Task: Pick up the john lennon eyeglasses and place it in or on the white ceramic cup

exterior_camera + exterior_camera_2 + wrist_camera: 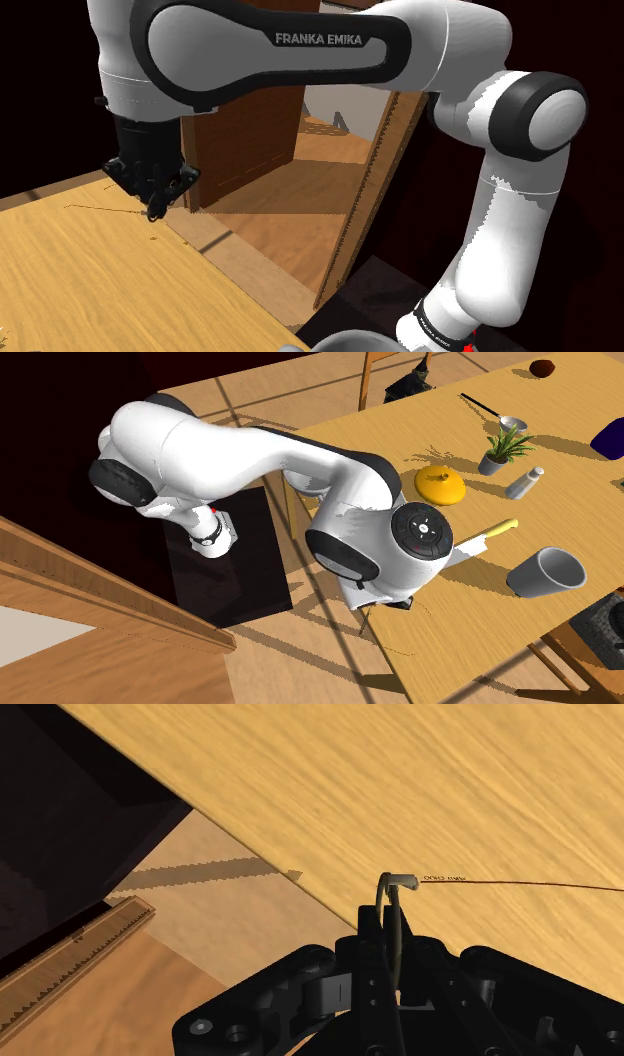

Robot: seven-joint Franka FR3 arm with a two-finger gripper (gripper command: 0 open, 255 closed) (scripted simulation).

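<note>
The eyeglasses [399,884] are thin wire. One bent end sticks up between my fingers, and a fine temple runs off over the wooden table [450,784]. My gripper [392,919] is shut on this frame, right at the table's edge. In the shoulder view the gripper [157,208] points down at the tabletop [80,270] near its corner, and a thin wire line [100,208] trails to the view's left. The pale grey-white cup [545,572] stands upright on the table, to the second exterior view's right of my hand [420,537].
Farther back on the table are a yellow domed lid [440,484], a knife with a yellow handle [492,535], a small potted plant [497,452], a shaker [525,482] and a ladle [500,417]. A wooden floor and brown partition [250,130] lie beyond the table edge. The stand [225,552] is black.
</note>
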